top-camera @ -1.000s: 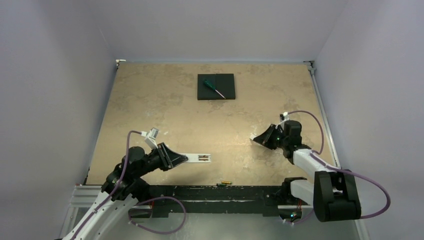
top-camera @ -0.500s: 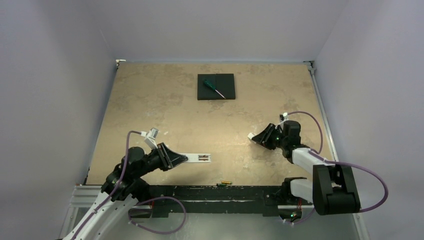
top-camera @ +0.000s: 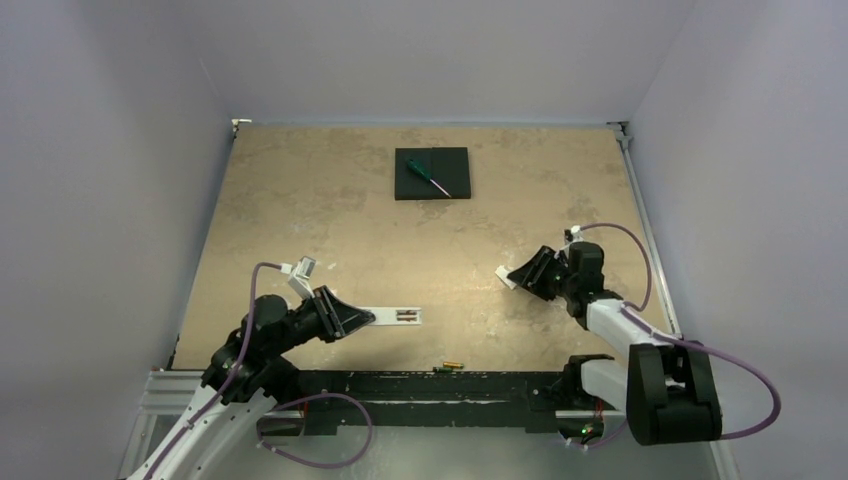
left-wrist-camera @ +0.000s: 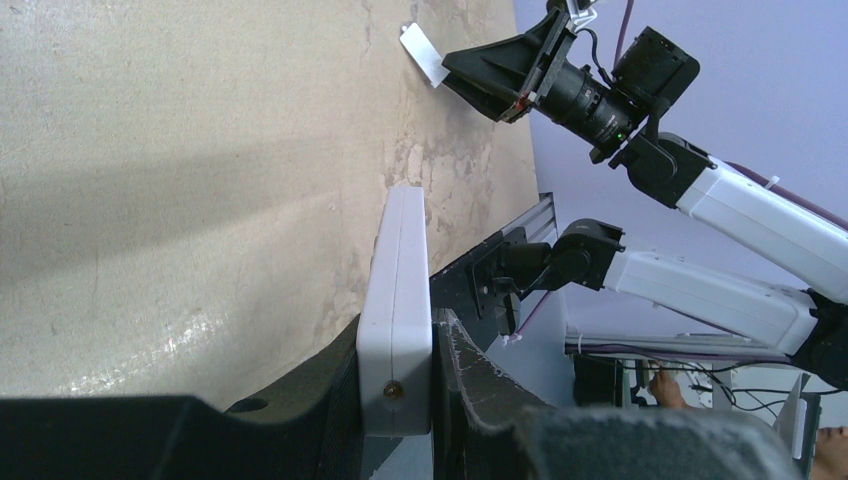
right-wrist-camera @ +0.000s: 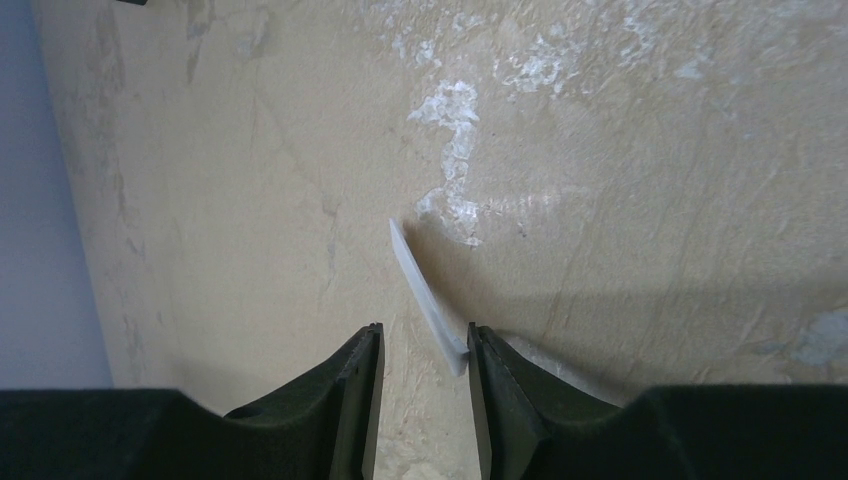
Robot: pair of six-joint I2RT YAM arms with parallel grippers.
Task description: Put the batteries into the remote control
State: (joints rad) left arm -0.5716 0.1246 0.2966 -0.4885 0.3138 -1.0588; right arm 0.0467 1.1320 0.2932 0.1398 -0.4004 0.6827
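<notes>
Remote control (top-camera: 395,317) is held above the table (top-camera: 300,200) towards the near edge, left of centre, long axis running left to right. Its battery bay faces up, uncovered. Left hand (top-camera: 350,318) is closed on the remote's left end. In the left wrist view the white body sits snug between both fingers.

Two small dark marks show in the bay. They are too small for us to say whether they are seated cells or contacts. Two loose batteries lie at the very near edge, right of the remote and apart from it.

Right hand (right-wrist-camera: 424,335), on the right side of the table, is a little way open. The white cover strip (right-wrist-camera: 420,285) stands on edge between its fingers, one end leaning on one finger with a gap to the other. We judge it not clamped.

Handling, our judgement:
- **Each battery:** rigid, smooth and round, dense for its size. It will roll, and it has little room before the table edge. We would take it across the middle of the barrel, leaving both ends free to meet the contacts.
- **Remote:** light, stiff, hollow plastic that would slide if pushed. The hold at the end away from the bay suits loading, and moderate squeeze is enough.
- **Cover strip:** thin and likely to flex, so we would grip it by its long edges.
</notes>
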